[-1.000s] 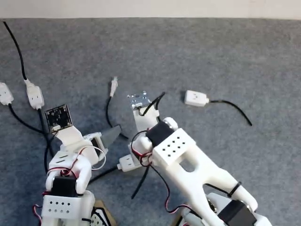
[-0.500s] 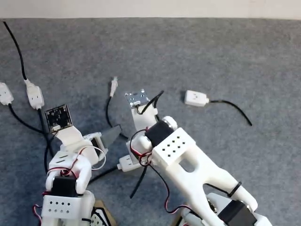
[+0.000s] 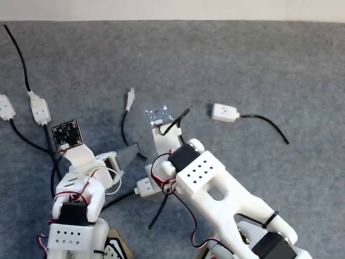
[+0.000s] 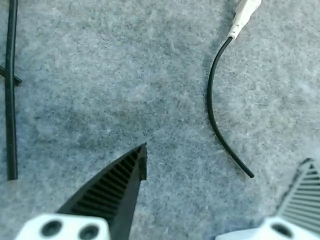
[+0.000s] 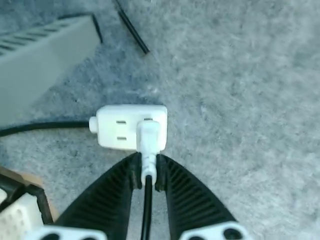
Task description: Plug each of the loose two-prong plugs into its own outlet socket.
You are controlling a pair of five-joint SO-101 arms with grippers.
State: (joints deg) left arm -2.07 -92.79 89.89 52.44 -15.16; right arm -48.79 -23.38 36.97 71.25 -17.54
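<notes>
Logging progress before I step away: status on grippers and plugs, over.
Right gripper shut on plug, against outlet socket face. Left gripper open over carpet, second plug loose beyond it. Nothing blocking.

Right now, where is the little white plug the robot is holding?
In the right wrist view, the plug is pinched in the right gripper, its front end against the white socket lying on the grey mat.

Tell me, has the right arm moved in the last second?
Yes, slightly. In the high view the right arm has dipped a little, still at the white connector, which stayed put.
</notes>
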